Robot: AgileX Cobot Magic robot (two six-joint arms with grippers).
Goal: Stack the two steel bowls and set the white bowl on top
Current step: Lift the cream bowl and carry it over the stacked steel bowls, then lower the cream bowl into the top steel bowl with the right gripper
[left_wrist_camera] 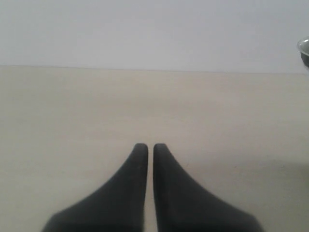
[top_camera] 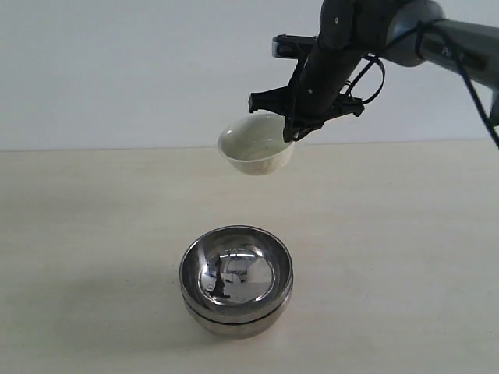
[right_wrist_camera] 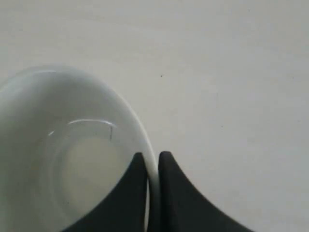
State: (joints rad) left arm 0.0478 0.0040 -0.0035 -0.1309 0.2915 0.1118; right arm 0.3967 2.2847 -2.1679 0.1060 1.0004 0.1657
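Observation:
The two steel bowls (top_camera: 236, 279) sit nested one inside the other on the table, near its front middle; a sliver of a shiny rim (left_wrist_camera: 304, 50) shows at the edge of the left wrist view. The white bowl (top_camera: 256, 144) hangs in the air behind and above them, tilted, with my right gripper (top_camera: 295, 128) shut on its rim. In the right wrist view the white bowl (right_wrist_camera: 72, 154) fills one side, one finger inside the rim and one outside, right gripper (right_wrist_camera: 152, 157). My left gripper (left_wrist_camera: 146, 147) is shut on nothing over bare table.
The pale wooden table (top_camera: 93, 234) stretches wide around the stack, with a plain white wall (top_camera: 117, 62) behind it. The right arm (top_camera: 437, 39) reaches in from the upper right.

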